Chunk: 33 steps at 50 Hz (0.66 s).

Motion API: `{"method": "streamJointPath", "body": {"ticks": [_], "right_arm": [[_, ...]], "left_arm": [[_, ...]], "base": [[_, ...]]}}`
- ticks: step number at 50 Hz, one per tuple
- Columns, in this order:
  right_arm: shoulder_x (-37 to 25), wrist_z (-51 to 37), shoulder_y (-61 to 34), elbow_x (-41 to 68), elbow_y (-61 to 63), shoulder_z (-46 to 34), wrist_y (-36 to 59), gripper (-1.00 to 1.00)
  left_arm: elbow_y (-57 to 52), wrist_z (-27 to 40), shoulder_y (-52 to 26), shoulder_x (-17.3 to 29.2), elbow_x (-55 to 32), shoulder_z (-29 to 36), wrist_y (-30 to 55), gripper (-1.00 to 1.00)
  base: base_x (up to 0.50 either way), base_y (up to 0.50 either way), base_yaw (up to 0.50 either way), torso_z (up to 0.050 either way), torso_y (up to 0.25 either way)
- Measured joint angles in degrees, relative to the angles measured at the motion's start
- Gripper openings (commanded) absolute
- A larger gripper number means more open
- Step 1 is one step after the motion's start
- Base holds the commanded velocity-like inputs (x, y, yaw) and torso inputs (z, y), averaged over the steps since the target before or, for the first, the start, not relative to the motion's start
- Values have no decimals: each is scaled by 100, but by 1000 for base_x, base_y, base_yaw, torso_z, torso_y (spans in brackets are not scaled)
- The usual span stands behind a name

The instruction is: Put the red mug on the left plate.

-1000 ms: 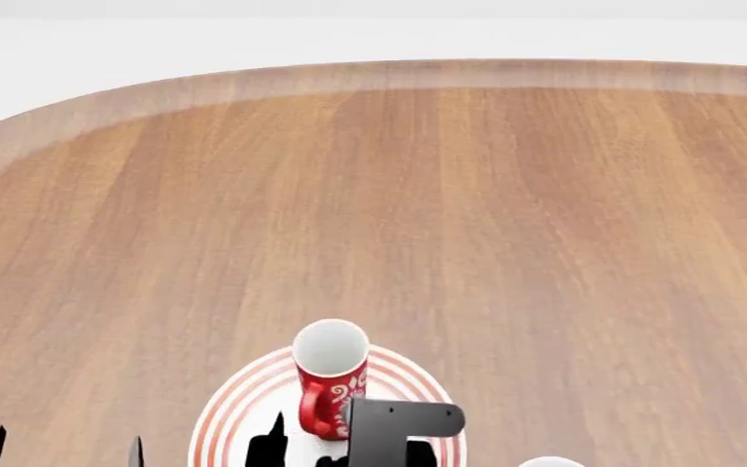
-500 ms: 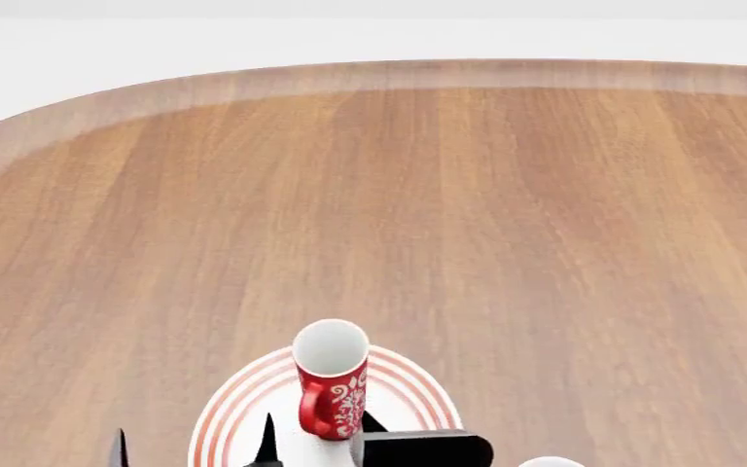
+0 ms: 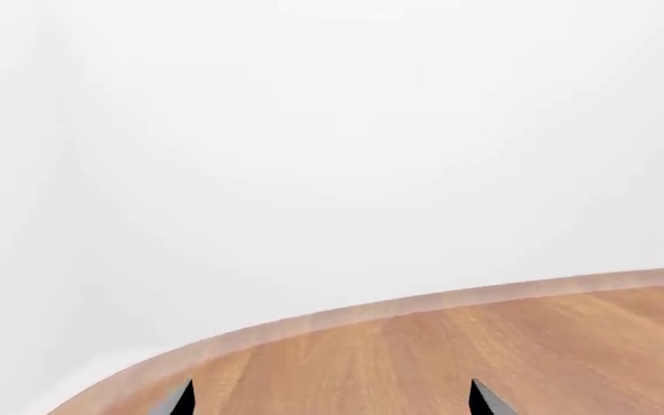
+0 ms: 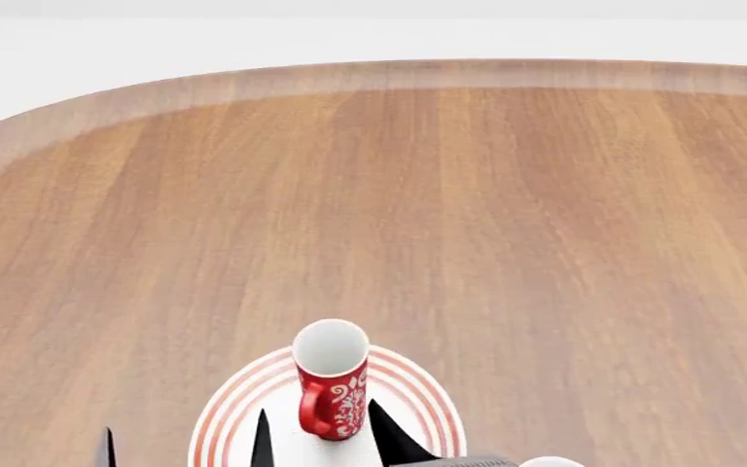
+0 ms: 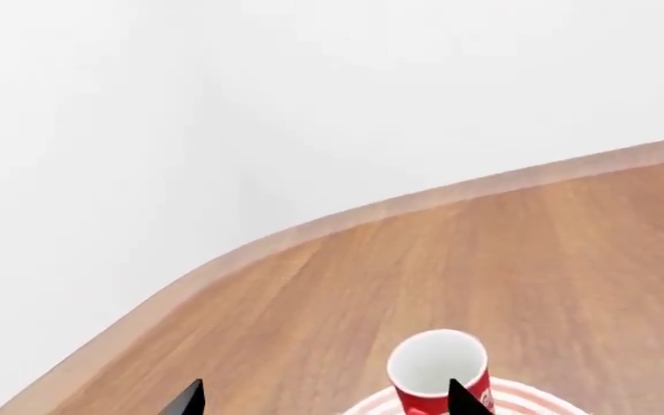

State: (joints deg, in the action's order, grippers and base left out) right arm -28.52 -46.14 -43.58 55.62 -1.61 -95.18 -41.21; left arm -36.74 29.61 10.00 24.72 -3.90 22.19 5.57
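The red mug [image 4: 331,381] with white swirls stands upright on the left plate [image 4: 233,420], a white plate with red rings near the table's front edge. Its handle faces me. My right gripper [image 4: 326,444] is open. Its two dark fingertips [image 4: 265,440] rise on either side of the mug's lower part, just in front of it, gripping nothing. In the right wrist view the mug [image 5: 436,367] sits on the plate [image 5: 517,399] by one tip of the right gripper [image 5: 324,399]. My left gripper [image 3: 332,399] is open over bare wood; one fingertip [image 4: 109,449] shows in the head view.
The wooden table [image 4: 478,214] stretches far ahead to a rounded far edge, with white floor beyond. The rim of a white round thing [image 4: 551,461] peeks in at the bottom right of the head view.
My right gripper has drawn back toward the near edge, its black bracket dropping almost out of view. The left fingertips slid left and slightly up. The mug stayed put on the plate.
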Motion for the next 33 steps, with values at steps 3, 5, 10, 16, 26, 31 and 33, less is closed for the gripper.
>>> {"method": "streamJointPath", "body": {"ticks": [3,5,10,16,26,31,33], "right_arm": [[-92,-172,-13,-212,205,7,11,100],[-147,-276,-19,-342,327,14,19,100],[-266,-494,-27,-624,588,35,37,100],[-409,-741,-18,-963,887,72,57,100],[-595,-1099,24,-1448,1271,142,124,100],[-677,-1261,71,-1689,1443,170,160,100],[-706,-1317,91,-1780,1509,176,179,100]], "left_arm": [[-80,20,24,18,31,4,27,100],[-131,33,37,29,51,5,46,100],[-238,61,61,49,97,13,91,100],[-357,92,94,73,154,30,130,100],[-544,127,144,111,241,64,189,100],[-626,146,185,136,284,79,193,100],[-635,154,190,144,279,67,188,100]], "base": [[0,0,0,0,0],[0,0,0,0,0],[0,0,0,0,0],[0,0,0,0,0],[0,0,0,0,0],[0,0,0,0,0],[0,0,0,0,0]]}}
